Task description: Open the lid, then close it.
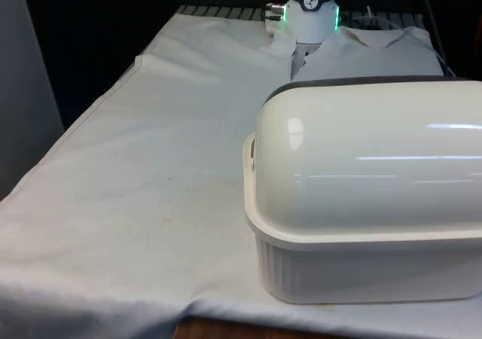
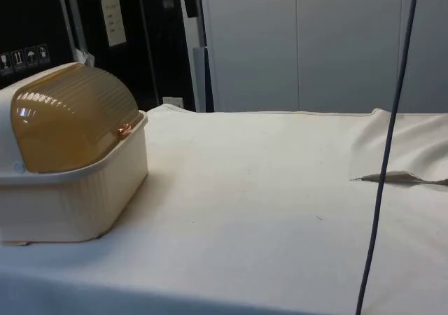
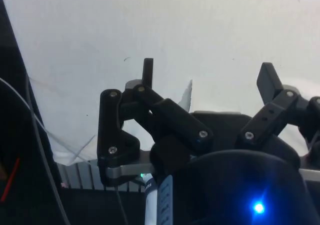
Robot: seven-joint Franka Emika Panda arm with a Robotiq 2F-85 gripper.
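From where I stand, the bench runs bare under its white cloth across the whole nine o'clock side of the front view, and the bread box sits at about four o'clock, close to the near edge. In the side view it stands at nine o'clock, its amber roll lid pulled fully down over the cream base, so I judge that nothing of the task is done yet. The arm's white column rises at twelve o'clock behind the box. In the wrist view the gripper hangs over plain cloth with its jaws spread wide apart and nothing between them, well apart from the box.

What worries me most is the approach. The lid is smooth and curved, and I cannot make out a proper handle, only a small lip near the front edge at about three o'clock on the box in the side view. If the jaws come down on the dome instead of that lip, they will likely slide off. The box looks light and sits on loose cloth, so a push that is too low could shove the whole thing toward the bench edge instead of rolling the lid back. A dark cable hangs across the side view at three o'clock; whether it could snag the arm I cannot tell.
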